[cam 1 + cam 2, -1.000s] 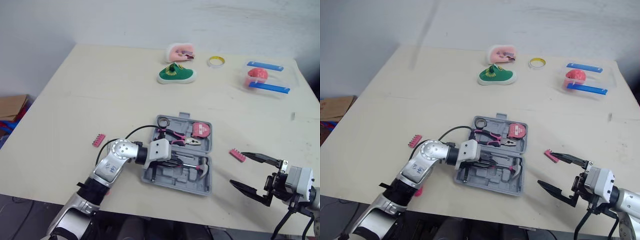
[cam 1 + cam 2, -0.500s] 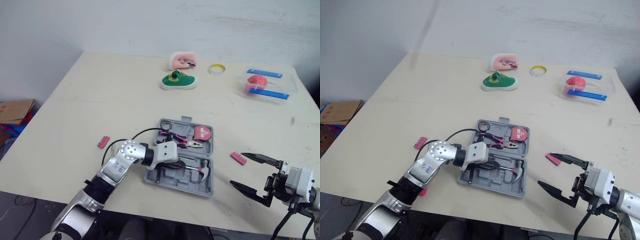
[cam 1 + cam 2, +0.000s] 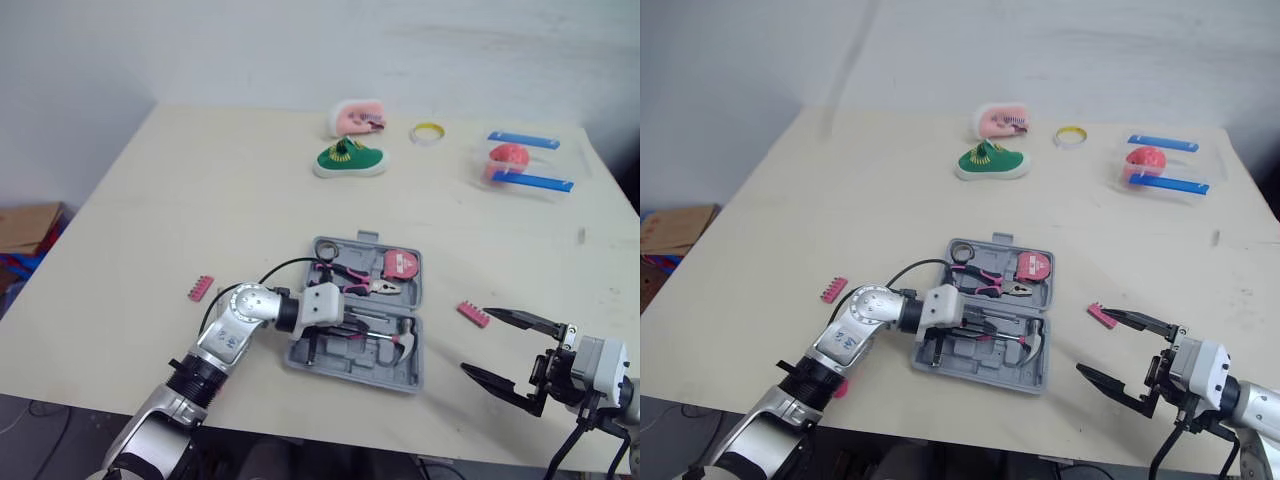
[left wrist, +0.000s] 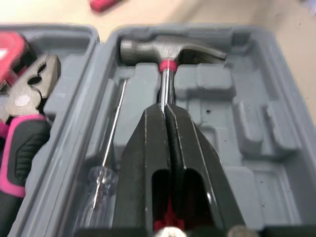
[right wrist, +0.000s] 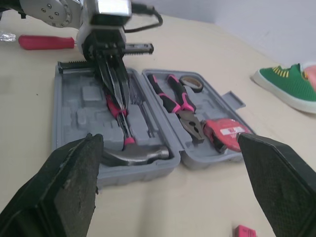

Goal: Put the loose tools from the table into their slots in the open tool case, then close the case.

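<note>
The grey tool case (image 3: 415,300) lies open near the table's front edge. It holds pink-handled pliers (image 3: 358,280), a red tape measure (image 3: 403,264), a clear-handled screwdriver (image 4: 101,182) and a hammer (image 4: 165,52) in the near half. My left gripper (image 3: 345,322) is shut, and its fingers (image 4: 148,148) lie along the hammer's handle inside the case. My right gripper (image 3: 476,340) stands open to the right of the case, holding nothing. A pink bit strip (image 3: 473,313) lies by its far finger. Another pink strip (image 3: 200,288) lies left of the case. A red screwdriver (image 5: 47,42) rests beside my left arm.
At the back of the table are a green shoe (image 3: 350,158), a pink item (image 3: 357,116), a yellow tape ring (image 3: 428,132) and a clear box with blue clips (image 3: 527,165). A cardboard box (image 3: 25,225) sits on the floor to the left.
The head views have shifted a little. My left gripper stays over the hammer in the case, and my right gripper keeps its place, still open.
</note>
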Robot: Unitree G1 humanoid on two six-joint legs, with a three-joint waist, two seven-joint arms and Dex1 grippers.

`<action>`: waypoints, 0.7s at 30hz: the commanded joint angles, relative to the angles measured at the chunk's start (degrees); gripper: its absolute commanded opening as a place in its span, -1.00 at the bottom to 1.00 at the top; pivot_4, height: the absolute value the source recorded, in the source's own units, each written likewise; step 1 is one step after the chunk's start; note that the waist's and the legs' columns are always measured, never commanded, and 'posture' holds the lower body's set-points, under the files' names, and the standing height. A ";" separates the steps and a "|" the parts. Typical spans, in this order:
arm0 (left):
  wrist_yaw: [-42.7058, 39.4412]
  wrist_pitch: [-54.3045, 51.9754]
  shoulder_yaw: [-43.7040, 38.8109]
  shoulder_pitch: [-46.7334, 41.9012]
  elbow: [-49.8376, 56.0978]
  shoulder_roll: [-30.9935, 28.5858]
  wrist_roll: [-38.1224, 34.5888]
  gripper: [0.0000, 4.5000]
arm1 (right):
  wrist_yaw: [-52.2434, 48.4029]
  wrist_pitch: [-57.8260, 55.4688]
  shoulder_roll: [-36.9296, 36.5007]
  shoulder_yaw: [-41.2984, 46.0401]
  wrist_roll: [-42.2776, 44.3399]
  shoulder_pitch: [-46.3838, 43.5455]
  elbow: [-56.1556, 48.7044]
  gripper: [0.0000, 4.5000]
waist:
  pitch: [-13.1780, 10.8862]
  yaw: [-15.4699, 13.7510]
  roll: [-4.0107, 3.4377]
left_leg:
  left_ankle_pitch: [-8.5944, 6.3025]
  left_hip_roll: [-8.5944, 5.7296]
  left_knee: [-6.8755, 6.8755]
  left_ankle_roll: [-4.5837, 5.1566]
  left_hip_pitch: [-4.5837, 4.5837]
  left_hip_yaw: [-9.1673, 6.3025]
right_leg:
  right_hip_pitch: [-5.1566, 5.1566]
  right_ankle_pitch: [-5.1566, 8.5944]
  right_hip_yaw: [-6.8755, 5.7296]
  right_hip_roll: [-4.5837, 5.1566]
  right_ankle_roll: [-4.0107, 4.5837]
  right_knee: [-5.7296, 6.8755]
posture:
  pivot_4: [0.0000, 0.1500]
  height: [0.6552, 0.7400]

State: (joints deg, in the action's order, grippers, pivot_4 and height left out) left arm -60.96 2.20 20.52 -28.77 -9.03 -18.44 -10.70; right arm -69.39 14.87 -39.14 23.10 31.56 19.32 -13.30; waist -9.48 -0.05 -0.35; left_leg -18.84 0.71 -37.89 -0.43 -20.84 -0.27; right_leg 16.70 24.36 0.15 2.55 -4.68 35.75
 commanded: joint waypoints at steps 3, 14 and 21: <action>-4.32 1.34 -8.24 -2.49 6.74 -3.00 -8.40 -0.99 | -0.97 1.08 -1.22 3.70 1.45 0.25 1.27 1.00 | -0.03 -0.18 0.03 | -0.01 0.00 -0.14 0.02 -0.83 0.02 | 0.72 -0.02 -0.01 -0.14 -0.04 0.33 | 1.00 1.00; -2.11 -3.74 -33.49 11.35 8.00 -22.16 -15.53 0.73 | -5.64 5.86 -6.89 12.03 0.75 -3.84 18.06 1.00 | -0.88 0.83 0.47 | 0.12 0.03 -0.08 0.04 -0.37 0.26 | 0.68 -0.05 0.30 -0.06 -0.11 0.47 | 1.00 1.00; 1.57 1.59 -50.37 27.26 -1.52 -29.46 -12.59 0.97 | -7.38 12.47 -11.37 16.01 -1.38 -7.94 34.95 1.00 | -1.10 1.27 0.50 | 0.07 -0.01 -0.03 0.15 -0.40 0.28 | 0.68 -0.05 0.28 0.13 -0.10 0.34 | 1.00 1.00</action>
State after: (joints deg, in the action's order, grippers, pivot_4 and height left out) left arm -60.52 2.05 -25.74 -2.34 -8.70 -46.86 -23.97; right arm -76.26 25.31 -49.55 36.64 30.32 11.47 19.10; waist -10.58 1.23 0.15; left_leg -18.77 0.70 -37.87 -0.28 -21.23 0.00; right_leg 17.39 24.31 0.41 2.69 -4.78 36.04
